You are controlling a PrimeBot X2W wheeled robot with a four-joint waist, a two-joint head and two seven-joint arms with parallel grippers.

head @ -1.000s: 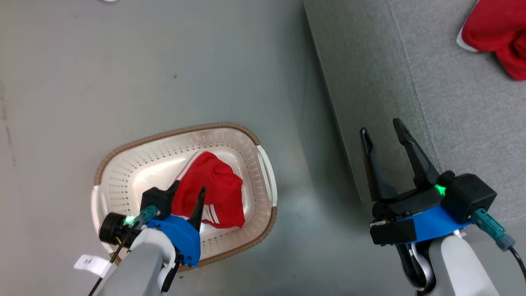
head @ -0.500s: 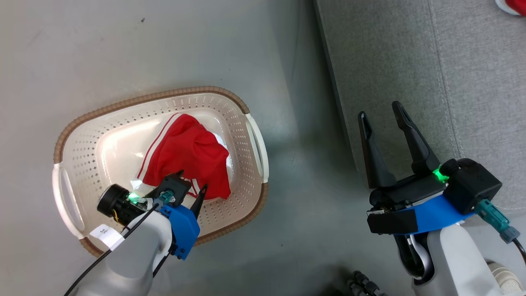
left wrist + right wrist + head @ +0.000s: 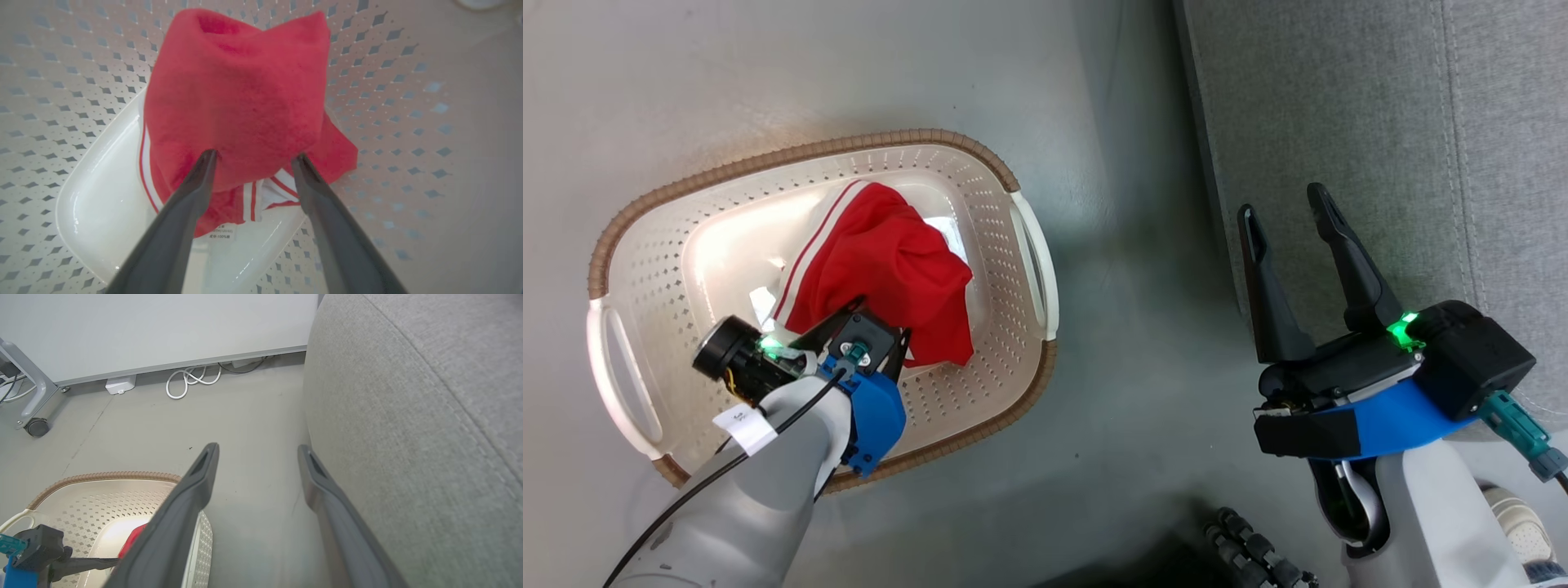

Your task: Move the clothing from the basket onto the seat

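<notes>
Over the last second the left gripper [image 3: 254, 154] has dropped deeper into the basket [image 3: 792, 153]. Its fingers were poised above the near edge of the red garment [image 3: 890, 261], and their tips now press into the cloth. The fingers are spread apart, straddling a raised fold, and have not closed. The basket's shift in the head view comes from the camera moving, not the basket.

The garment lies bunched in the basket on the floor [image 3: 768, 65], so I judge the grab is next and the lift not yet begun. The right gripper [image 3: 1282, 204] has come down a little, fingers apart and empty, by the near edge of the seat [image 3: 1339, 98] on the right.

A white care tag [image 3: 222, 232] at the garment's near hem seems to read "100%", but the rest is too blurred. The mark on the paper tag [image 3: 742, 422] on the left forearm is unreadable.
</notes>
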